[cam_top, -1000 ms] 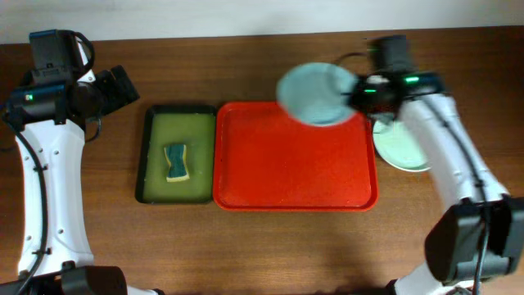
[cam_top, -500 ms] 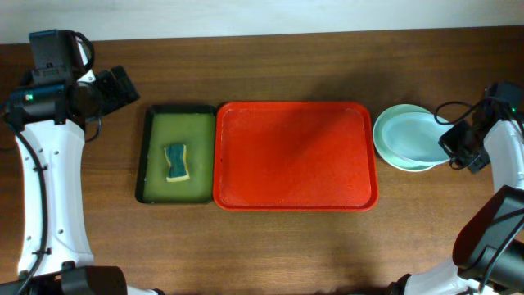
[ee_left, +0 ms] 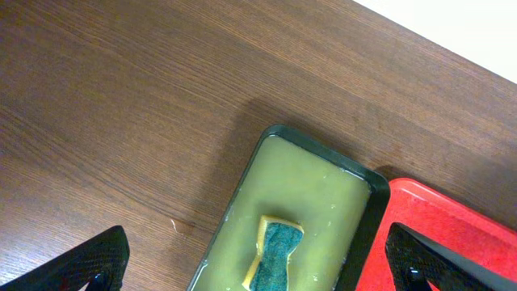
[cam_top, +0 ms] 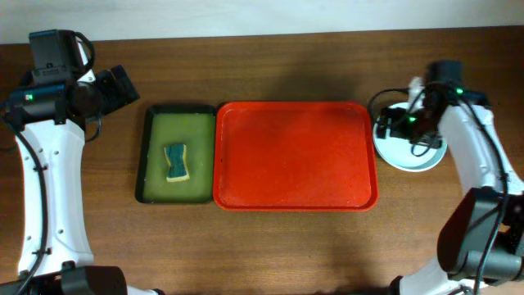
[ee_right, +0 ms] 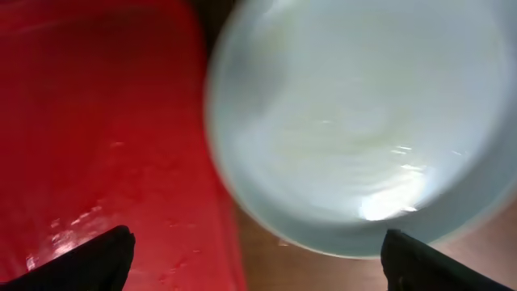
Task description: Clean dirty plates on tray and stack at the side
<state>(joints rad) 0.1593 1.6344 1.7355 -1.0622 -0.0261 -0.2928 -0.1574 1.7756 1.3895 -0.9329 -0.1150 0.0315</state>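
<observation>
Black fingertips [ee_right: 89,259] of the right gripper [cam_top: 391,123] sit in the two lower corners of its wrist view. They are spread wide with nothing between them. Just ahead of the jaws, leaning to the right-finger side, lies a pale blue plate [ee_right: 355,121], blurred, with a bright glint on its floor. A sliver of brown table [ee_right: 258,242] shows at its near rim. On the left-finger side the tray [ee_right: 97,121] fills the view, its red floor speckled with wet shine. From overhead this gripper hangs over the plate's edge nearest the tray. The plate rests just beside the tray's short side, and I cannot tell whether they touch. Another plate lies under it.

The left gripper [cam_top: 127,84] is held high and well apart from all this. Its own fingertips [ee_left: 93,263] are likewise parted wide and hold nothing. Between and just beyond them stands a green tray [ee_left: 266,145] with a sponge [ee_left: 275,255] lying in it, teal side up. By the right finger a corner of the red tray touches the green one. Bare wood runs beyond.
</observation>
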